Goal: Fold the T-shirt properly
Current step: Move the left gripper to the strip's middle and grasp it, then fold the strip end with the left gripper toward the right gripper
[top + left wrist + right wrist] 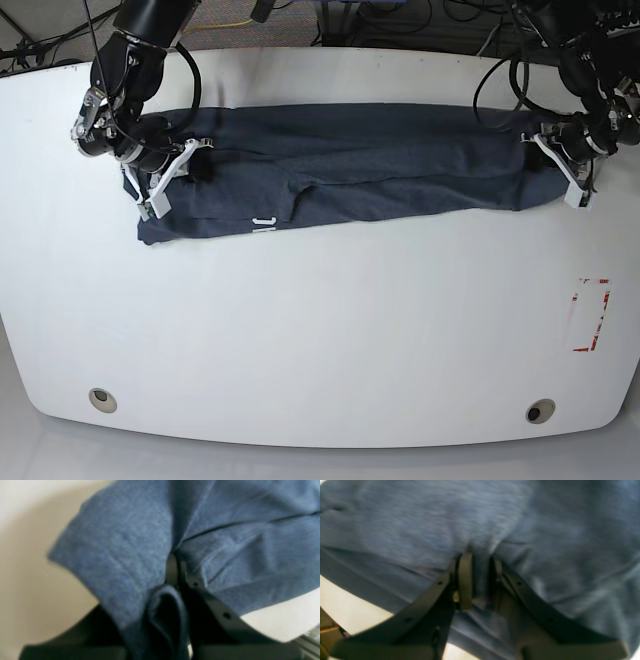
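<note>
The dark slate-blue T-shirt (360, 170) lies folded into a long band across the far half of the white table (320, 320). A bit of white lettering (262, 222) shows at its near left edge. My left gripper (547, 165) is at the band's right end, shut on a bunch of the fabric (140, 542), as the left wrist view (175, 563) shows. My right gripper (193, 160) is at the band's left end. In the right wrist view (480, 562) its fingers (465, 580) pinch a fold of cloth (445, 522).
A red-outlined marker (592, 315) lies on the table at the near right. Two round holes (100, 398) (540, 410) sit near the front edge. Cables (400, 15) run behind the table's far edge.
</note>
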Robot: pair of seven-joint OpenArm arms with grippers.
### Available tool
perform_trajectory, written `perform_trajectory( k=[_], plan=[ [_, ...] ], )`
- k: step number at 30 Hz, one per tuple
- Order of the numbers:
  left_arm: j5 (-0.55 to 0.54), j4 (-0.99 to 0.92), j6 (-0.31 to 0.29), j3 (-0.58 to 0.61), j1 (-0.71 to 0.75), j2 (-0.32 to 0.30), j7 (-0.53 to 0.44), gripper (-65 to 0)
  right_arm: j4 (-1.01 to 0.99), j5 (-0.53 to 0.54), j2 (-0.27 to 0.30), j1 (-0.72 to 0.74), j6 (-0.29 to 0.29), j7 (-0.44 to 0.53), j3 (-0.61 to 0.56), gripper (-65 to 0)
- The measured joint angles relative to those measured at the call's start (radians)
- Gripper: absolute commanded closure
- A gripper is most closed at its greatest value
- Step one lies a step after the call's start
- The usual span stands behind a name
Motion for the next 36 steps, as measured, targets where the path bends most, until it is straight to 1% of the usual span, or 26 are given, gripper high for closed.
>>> perform_trajectory(
  k=[2,4,9,11,21,30,32,36],
  plan=[
    [0.001,0.068,0.0,0.006,0.0,-0.001,0.0,-3.2,0.0,-0.023,0.0,-0.001,0.0,0.0,0.001,-10.1],
    [-0.005,0.129,0.0,0.027,0.001,-0.002,0.001,-3.2,0.0,-0.025,0.0,-0.001,0.0,0.001,0.0,-10.0],
    [-0.01,0.245,0.0,0.109,0.002,0.022,0.075,-3.3,0.0,-0.037,0.0,0.002,0.0,0.003,0.0,-10.0],
    [-0.005,0.266,0.0,0.151,-0.001,0.046,0.099,-3.5,0.0,-0.037,0.0,0.0,0.0,0.003,0.0,-10.0],
    [0.008,0.266,0.0,0.336,-0.014,0.208,0.105,-3.5,0.0,-0.041,0.002,-0.005,0.0,0.003,0.001,-10.0],
    [0.014,0.262,0.0,0.348,-0.048,0.338,0.107,-3.6,0.0,-0.041,0.002,-0.005,0.0,0.003,0.001,-10.1],
    [0.011,0.245,0.0,0.352,-0.072,0.352,0.104,-3.8,0.0,-0.041,0.002,-0.004,0.0,0.003,0.001,-10.1],
    [0.013,0.177,0.0,0.38,-0.095,0.351,0.096,-4.3,0.0,-0.044,0.003,-0.002,0.0,0.003,0.001,-10.1]
  ],
)
